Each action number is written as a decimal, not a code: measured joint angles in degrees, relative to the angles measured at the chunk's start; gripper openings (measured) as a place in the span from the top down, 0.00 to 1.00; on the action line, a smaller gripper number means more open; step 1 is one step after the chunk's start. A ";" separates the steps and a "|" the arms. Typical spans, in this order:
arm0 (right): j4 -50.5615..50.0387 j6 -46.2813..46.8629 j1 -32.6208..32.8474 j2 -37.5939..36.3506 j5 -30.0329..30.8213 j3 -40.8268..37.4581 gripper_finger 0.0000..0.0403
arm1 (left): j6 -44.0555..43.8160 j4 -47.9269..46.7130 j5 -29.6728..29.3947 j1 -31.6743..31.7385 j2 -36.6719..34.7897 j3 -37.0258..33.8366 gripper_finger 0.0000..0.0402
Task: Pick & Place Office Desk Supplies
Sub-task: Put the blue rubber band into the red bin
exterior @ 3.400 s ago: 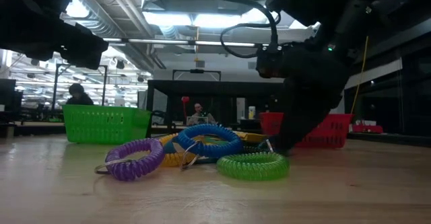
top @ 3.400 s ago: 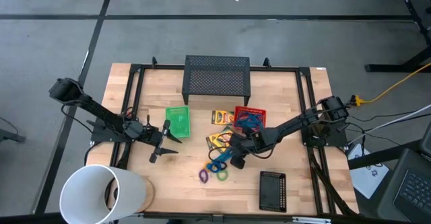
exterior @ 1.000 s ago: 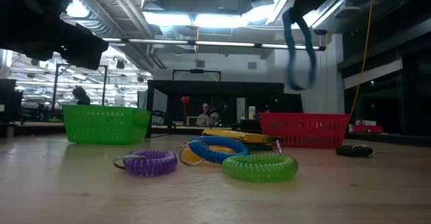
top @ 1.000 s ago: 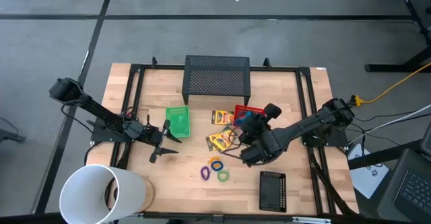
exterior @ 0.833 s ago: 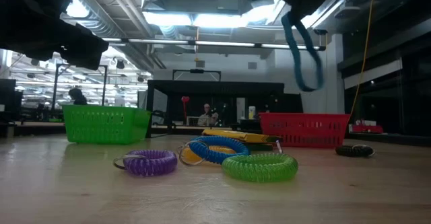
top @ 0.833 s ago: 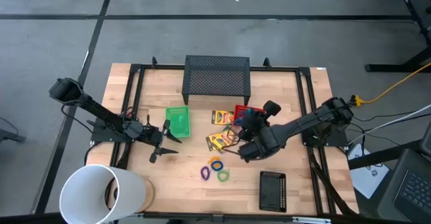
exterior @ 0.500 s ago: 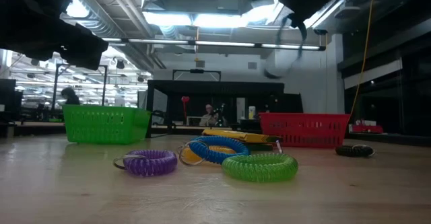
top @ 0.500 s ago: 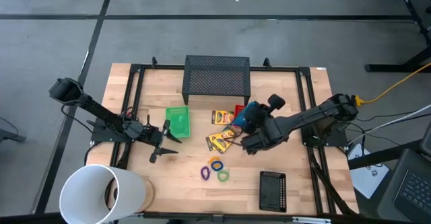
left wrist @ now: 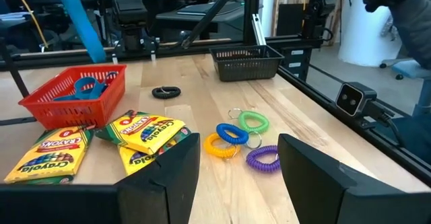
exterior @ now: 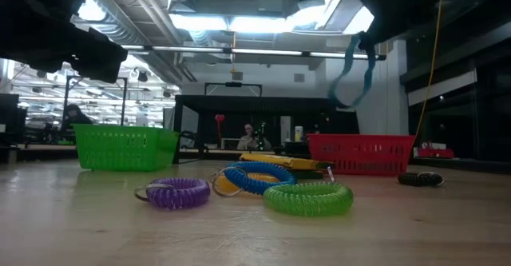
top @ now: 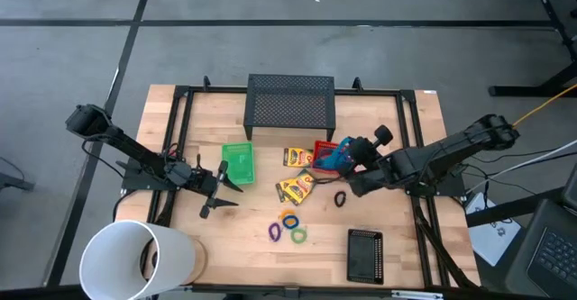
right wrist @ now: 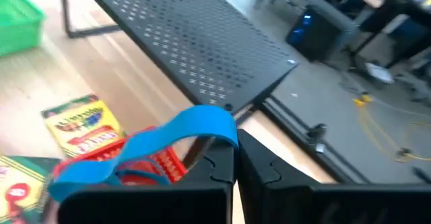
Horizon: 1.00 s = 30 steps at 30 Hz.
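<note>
bright ceiling lights [exterior: 239, 22] | soft shadows | right wrist view blurred

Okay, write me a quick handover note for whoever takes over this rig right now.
Right gripper: shut on a blue band, held in the air above the red tray.
Left gripper: open, waiting near the green tray, holding nothing.
Done: some blue items already lie in the red tray.
Left: release the band; on the table remain the crayon boxes, the purple ring, yellow ring, blue ring and green ring, and a black ring.
</note>
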 joint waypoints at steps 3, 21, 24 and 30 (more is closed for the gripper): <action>6.82 -3.43 -1.45 -1.67 -2.74 -3.87 1.00 | 0.03 -0.01 0.00 0.02 0.00 0.00 0.51; 30.63 -13.44 -8.61 -1.49 -15.81 -14.54 1.00 | -0.40 -0.18 -0.02 0.00 0.00 0.00 0.51; 34.03 -13.49 -9.57 -1.49 -18.14 -16.68 1.00 | -0.60 -0.20 -0.02 0.02 0.00 0.00 0.51; 41.33 -13.29 -11.07 -1.49 -23.43 -21.25 1.00 | -0.63 -0.22 -0.02 0.00 -0.02 0.00 0.51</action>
